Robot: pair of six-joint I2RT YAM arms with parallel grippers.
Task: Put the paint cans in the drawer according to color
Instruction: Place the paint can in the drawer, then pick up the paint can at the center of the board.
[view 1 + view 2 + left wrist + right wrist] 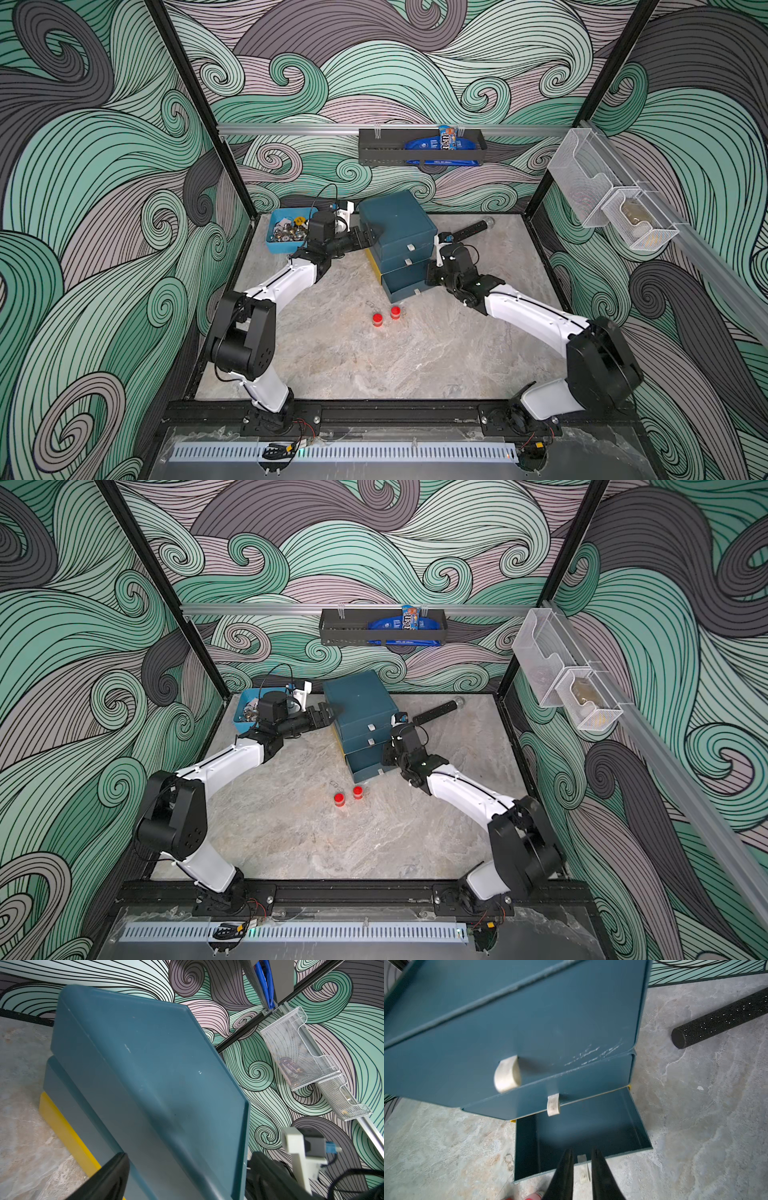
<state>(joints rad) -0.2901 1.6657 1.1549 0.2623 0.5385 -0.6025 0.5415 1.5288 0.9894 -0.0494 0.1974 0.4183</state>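
Farthest left is the blue bin point(282, 248) of metal bits, at about 9 o'clock from my left tool point(367, 238). That tool is released, jaws spread wide, nosed up to the upper left edge of the chest point(395, 220). In the left wrist view one dark finger point(108, 1178) lies in front of the chest's side wall, and I cannot tell whether it touches. The chest stands toward the back of the surface point(332, 365), its bottom drawer point(527, 1147) standing out toward me and the two above it pushed in further. Two red paint cans point(377, 319) point(395, 312) stand upright on the surface, side by side and just apart, outside the drawer and just off its front left corner. They are roughly at 6 o'clock and well clear of the left tool, and about 8 o'clock and near the right tool point(582, 1152). The right tool points at the bottom drawer's front, its fingers drawn close on either side of the white pull tab point(581, 1158); whether they pinch it I cannot tell. At 1 o'clock from it a black cylinder point(469, 230) lies on the surface, apart from the chest.
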